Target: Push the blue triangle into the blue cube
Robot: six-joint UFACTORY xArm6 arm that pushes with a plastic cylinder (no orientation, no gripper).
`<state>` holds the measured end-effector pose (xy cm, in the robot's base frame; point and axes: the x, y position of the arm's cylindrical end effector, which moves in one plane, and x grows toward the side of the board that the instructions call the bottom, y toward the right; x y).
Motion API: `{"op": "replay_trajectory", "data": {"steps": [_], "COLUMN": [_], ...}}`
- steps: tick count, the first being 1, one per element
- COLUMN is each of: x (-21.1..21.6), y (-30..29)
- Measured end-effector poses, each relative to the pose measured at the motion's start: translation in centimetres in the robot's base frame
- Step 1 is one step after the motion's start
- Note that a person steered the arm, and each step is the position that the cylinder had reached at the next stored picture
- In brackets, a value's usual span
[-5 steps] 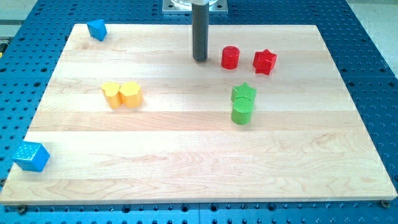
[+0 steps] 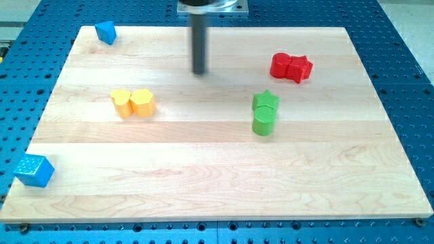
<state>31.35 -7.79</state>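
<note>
The rod [image 2: 199, 41] is smeared by motion blur, and its upper end runs off the view's top edge, so my tip [image 2: 199, 72] has no crisp outline. The two red blocks [image 2: 291, 67] touch; their shapes can still be told apart. The metal mount [image 2: 211, 7] is cropped at the top.

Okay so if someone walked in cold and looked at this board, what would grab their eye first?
Probably the dark rod dropping from the view's top, my tip on bare wood, touching no block. Then the coloured pairs: two red blocks pressed together at upper right, and two yellow blocks at left. The blue triangle and blue cube sit at opposite left corners.
</note>
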Motion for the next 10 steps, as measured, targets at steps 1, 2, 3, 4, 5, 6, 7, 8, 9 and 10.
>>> {"op": "replay_trajectory", "data": {"steps": [1, 2, 3, 4, 5, 6, 7, 8, 9, 10], "x": [-0.8, -2.2, -9.2, -12.2, -9.3, -1.5, -2.8, -5.4, -3.0, 3.2], "y": [-8.5, -20.6, -21.4, -20.3, -14.9, -13.9, -13.6, -10.5, -10.9, -17.8]}}
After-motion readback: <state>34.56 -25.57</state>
